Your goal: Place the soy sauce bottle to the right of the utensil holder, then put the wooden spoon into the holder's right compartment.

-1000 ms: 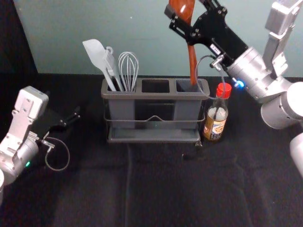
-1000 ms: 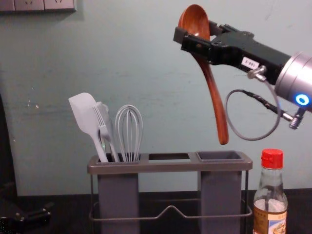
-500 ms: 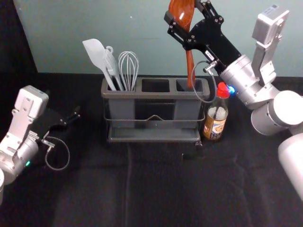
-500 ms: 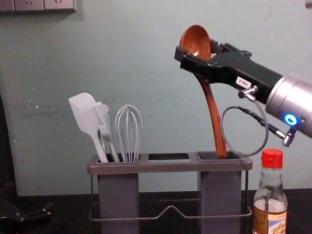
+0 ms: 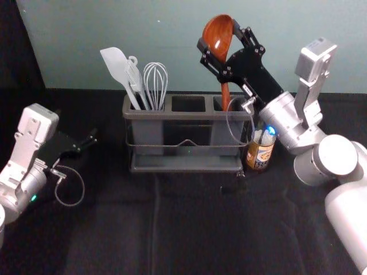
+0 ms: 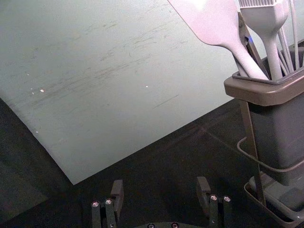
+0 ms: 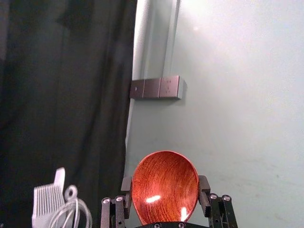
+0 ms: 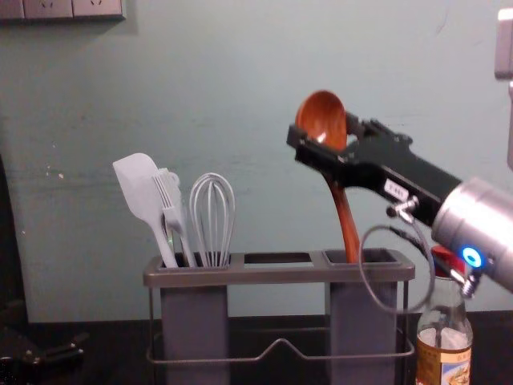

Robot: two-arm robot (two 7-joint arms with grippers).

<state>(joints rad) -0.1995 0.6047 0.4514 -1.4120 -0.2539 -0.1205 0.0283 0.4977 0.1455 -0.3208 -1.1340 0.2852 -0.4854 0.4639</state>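
Pale green wall (image 8: 240, 96) stands behind a work surface covered in black cloth (image 5: 189, 223); a switch panel (image 8: 72, 8) is fixed high on the wall's left side. Utensil holder (image 5: 186, 169) is upright on the cloth, its left compartment holding a spatula (image 8: 140, 188), a brush (image 8: 171, 200) and a whisk (image 8: 212, 220). Soy sauce bottle (image 8: 443, 361) stands upright just beside the holder, on its right, partly behind the right arm.

Right gripper (image 8: 324, 131) is above the holder's right compartment, fingers clamped on the bowl of the wooden spoon (image 8: 321, 114). Spoon is bowl uppermost, slightly tilted, with the lower handle inside the mouth of that compartment. Depth of the handle's end is hidden by the front rim.

Left gripper (image 5: 92, 139) is parked low over the cloth, left of the holder; fingers apart, per the left wrist view.
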